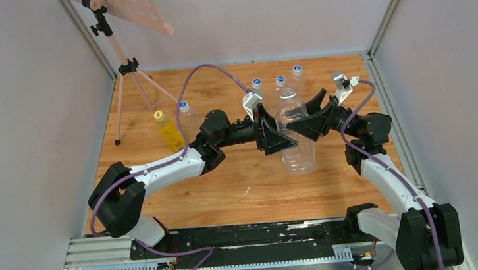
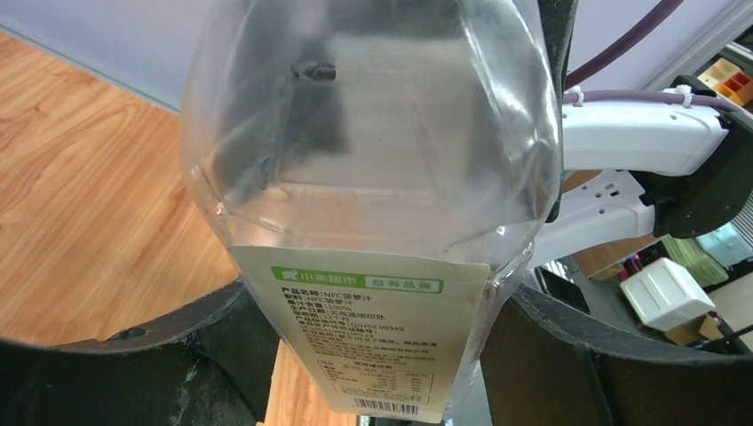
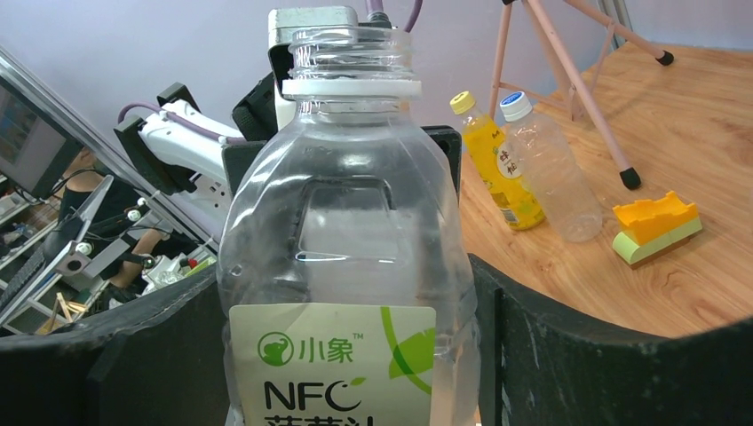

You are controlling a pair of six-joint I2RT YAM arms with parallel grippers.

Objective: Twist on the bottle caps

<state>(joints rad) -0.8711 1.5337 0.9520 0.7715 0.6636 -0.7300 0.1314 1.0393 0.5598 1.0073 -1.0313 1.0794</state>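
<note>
The wide clear bottle (image 1: 296, 149) is held upright in the air above the middle of the wooden surface (image 1: 229, 195), and both arms reach in to it from opposite sides. Its threaded neck is open at the top, with a white ring just below the threads. A green and white label wraps the lower part of it.

The right tool (image 3: 348, 328) has the bottle between its two dark fingers (image 3: 577, 355). In the right wrist view they lie against both sides of the labelled body, pinching it.

The left tool (image 2: 380, 337) comes from the other side and also has the bottle between its fingers (image 2: 222, 355). A sliver of wood shows between one finger and the lower label, and I cannot tell whether this tool presses the bottle or merely brackets it.

Off to the left, well apart from the tools, the slim yellow bottle (image 3: 502, 169) and the slim clear bottle (image 3: 559, 177) stand just beside each other. The yellow cap (image 3: 462, 101) sits on the yellow bottle and a blue cap (image 3: 515, 105) sits on the clear one.

A small orange-and-green block (image 3: 655, 229) lies on the wood near them, beside the feet of a pink tripod (image 1: 126, 73).

Behind the wide bottle, toward the back wall, three more clear bottles (image 1: 280, 88) with blue tops stand in a loose row.
</note>
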